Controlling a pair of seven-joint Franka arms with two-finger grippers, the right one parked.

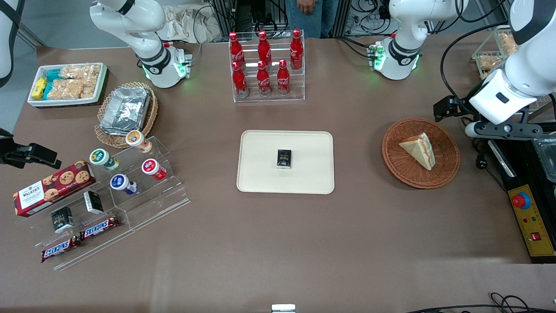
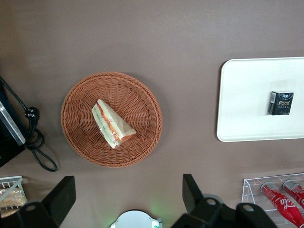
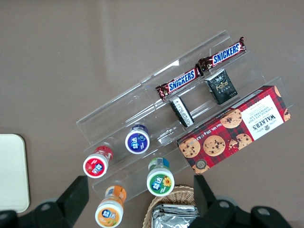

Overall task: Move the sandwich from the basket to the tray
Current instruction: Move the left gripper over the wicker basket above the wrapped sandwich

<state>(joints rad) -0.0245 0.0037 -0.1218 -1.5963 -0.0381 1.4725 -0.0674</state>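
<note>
Sandwich (image 1: 418, 149) lies in the basket (image 1: 447, 169), well apart from the tray (image 1: 260, 178), which holds a small dark packet (image 1: 284, 158). Gripper (image 2: 128, 194) hovers above the table beside the basket, its fingers (image 2: 62, 194) spread wide and apparently empty.

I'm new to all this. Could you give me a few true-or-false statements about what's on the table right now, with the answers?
1. The sandwich lies in the basket. True.
2. The tray holds nothing. False: a small black box sits on it.
3. The end effector grips the sandwich. False: it hangs open above the table, holding nothing.
4. Six red bottles stand in a clear rack. True.
</note>
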